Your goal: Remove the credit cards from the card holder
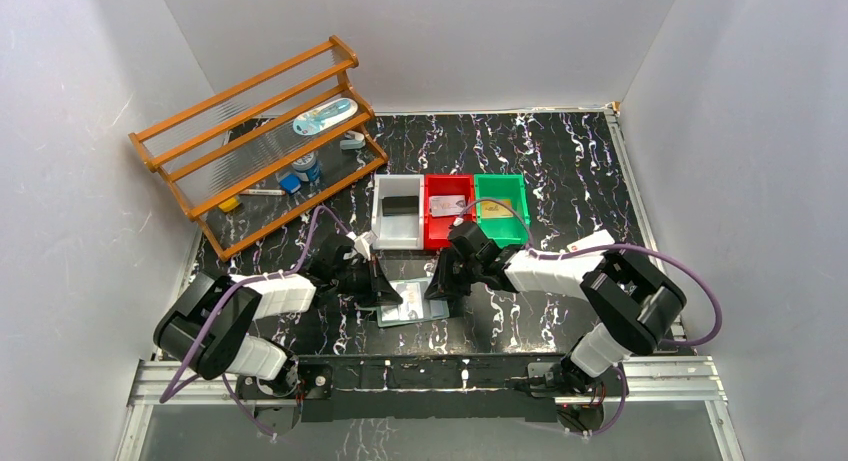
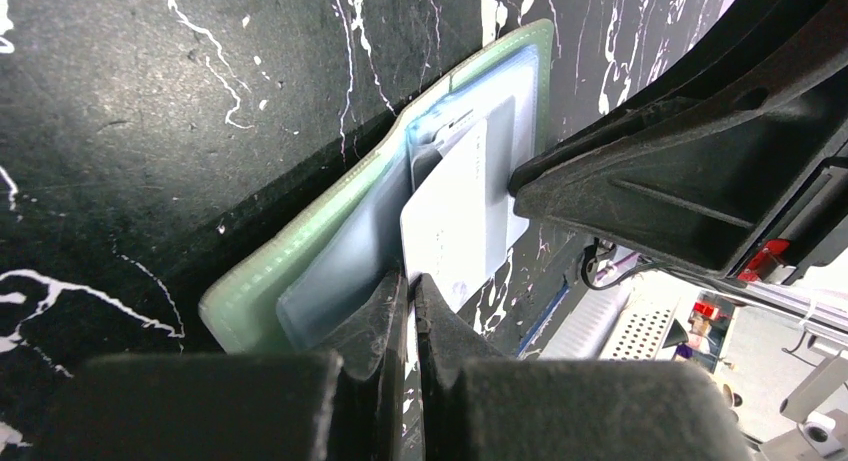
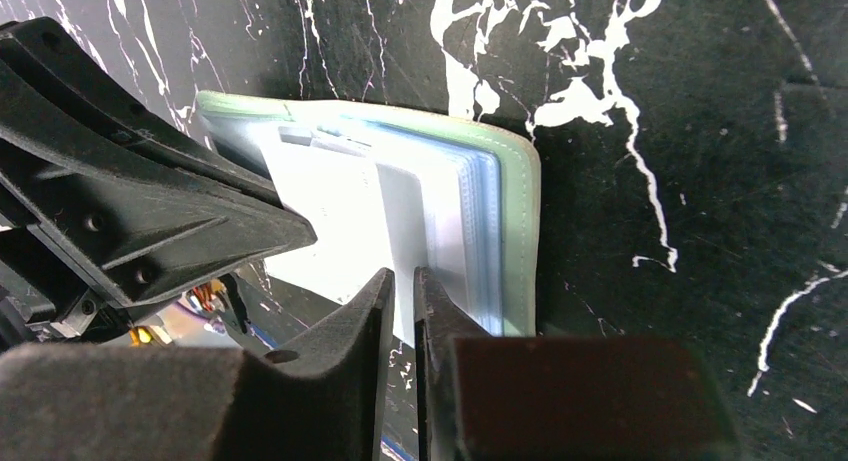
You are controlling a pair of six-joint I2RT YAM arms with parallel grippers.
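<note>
We see left end effector [image 2: 408, 281] clenched on white card [image 2: 455, 221] corner. Open card holder [image 1: 408, 303] lies on surface [image 1: 560, 161] between arms, card partly out. Then right end effector [image 3: 403, 279] nips clear pocket leaf, we judge. Risk: thin corner grip slips, or holder lifts with card.

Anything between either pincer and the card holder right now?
Only a card. The left pincer and the right pincer have their tips on the open card holder from opposite sides, where a pale card pokes out.
</note>
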